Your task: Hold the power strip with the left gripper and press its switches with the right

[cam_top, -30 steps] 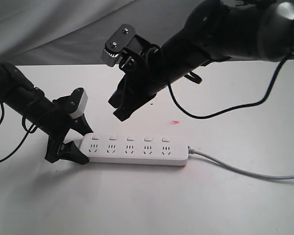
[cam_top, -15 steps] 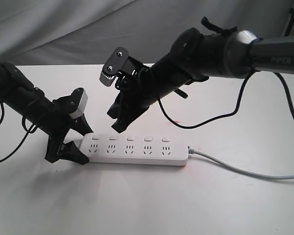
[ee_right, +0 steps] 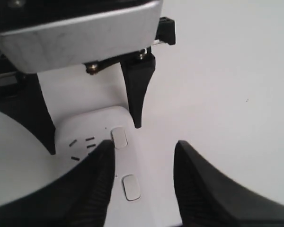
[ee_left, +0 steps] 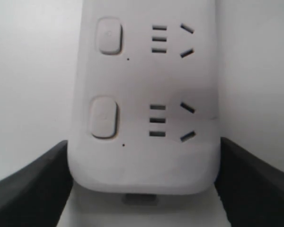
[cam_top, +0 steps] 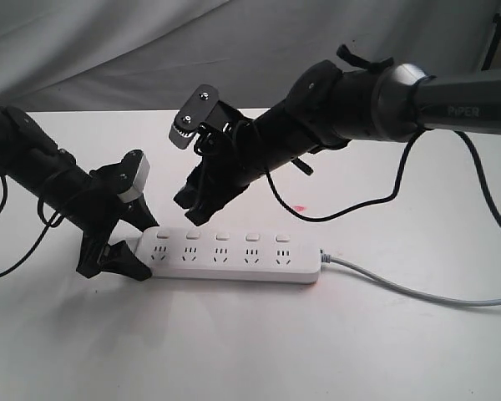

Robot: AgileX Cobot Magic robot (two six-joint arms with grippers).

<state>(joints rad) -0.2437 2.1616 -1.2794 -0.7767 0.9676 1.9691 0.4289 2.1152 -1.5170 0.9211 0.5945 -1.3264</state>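
Clerk: Item one?
Checker: Long flat white plastic power strip (cam_top: pixel 234 255) with rounded ends. It lies flat on the white table (cam_top: pixel 359 351), lengthwise across the exterior view, in the same place as a second ago.
Clerk: Fittings?
Checker: Five sockets, with five small square white switches (cam_top: pixel 222 237) in a row above them, and a thin grey cable (cam_top: pixel 417 292) trailing from the right end.
Clerk: Item two?
Checker: Black two-finger left gripper (cam_top: pixel 144 248) on a slim black arm. One finger presses each long side of the strip's left end. Unmoved.
Clerk: Item three?
Checker: Black two-finger right gripper (cam_top: pixel 192 219) on a thick dark-grey arm. It has come down and leftward since the earlier frame. It now hangs just above the switch second from the held end. Its fingers stand apart and hold nothing.
Clerk: Sundries?
Checker: Small red spot (cam_top: pixel 299 206) on the table behind the strip, and a crumpled grey cloth (cam_top: pixel 108 42) at the back.
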